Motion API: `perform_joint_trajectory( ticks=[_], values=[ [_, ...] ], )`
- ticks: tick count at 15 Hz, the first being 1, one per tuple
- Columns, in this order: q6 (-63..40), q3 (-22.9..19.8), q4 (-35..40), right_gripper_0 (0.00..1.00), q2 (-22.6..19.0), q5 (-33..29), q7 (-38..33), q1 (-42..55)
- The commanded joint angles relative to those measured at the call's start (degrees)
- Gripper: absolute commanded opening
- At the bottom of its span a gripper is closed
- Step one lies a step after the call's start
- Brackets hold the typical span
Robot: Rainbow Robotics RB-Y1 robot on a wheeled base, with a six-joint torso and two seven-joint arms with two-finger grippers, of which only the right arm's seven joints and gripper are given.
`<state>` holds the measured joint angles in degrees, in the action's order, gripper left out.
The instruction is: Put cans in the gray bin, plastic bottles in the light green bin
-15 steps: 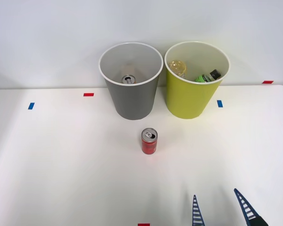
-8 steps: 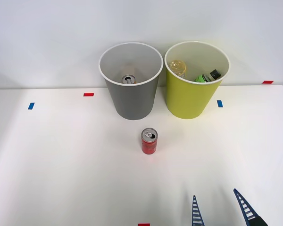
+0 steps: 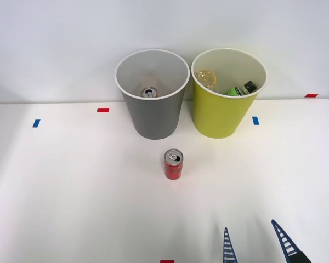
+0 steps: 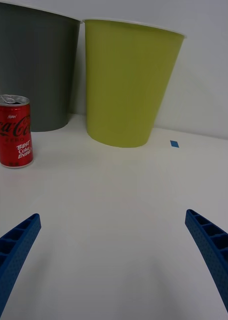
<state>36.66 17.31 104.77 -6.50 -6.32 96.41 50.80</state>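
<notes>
So the right gripper (image 3: 255,241) sits low near the front edge of the white table (image 3: 71,192), fingers spread wide apart with nothing between them and nothing touching them. From the wrist camera the two blue ribbed fingers (image 4: 14,250) are way out at the corners, just bare tabletop in the gap.

The red can (image 3: 173,164) stands upright on the table, out in the open in front of the bins and well apart from the gripper, off toward the robot's left of it. The gray bin (image 3: 152,118) and the light green bin (image 3: 222,118) stand side by side at the back of the table, near the wall.

What the front view gives you is the look down inside: a silver can top (image 3: 148,92) at the bottom of the gray bin, and in the light green one a yellowish bottle (image 3: 206,79) plus a green-labelled bottle (image 3: 240,89) with a dark cap.

The wrist view only gets the outside walls of the bins, but it shows the red can's white lettering side-on and a small blue tape mark (image 4: 174,144) on the table just beside the light green bin.
</notes>
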Motion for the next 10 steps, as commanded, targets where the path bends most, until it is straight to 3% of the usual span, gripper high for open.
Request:
perform_joint_trajectory(
  ticks=[1, 10],
  values=[
    [-0.01, 0.0, 0.0, 1.0, 0.0, -0.01, 0.0, 0.0],
    [-0.01, 0.0, 0.0, 1.0, 0.0, -0.01, 0.0, 0.0]
  ],
)
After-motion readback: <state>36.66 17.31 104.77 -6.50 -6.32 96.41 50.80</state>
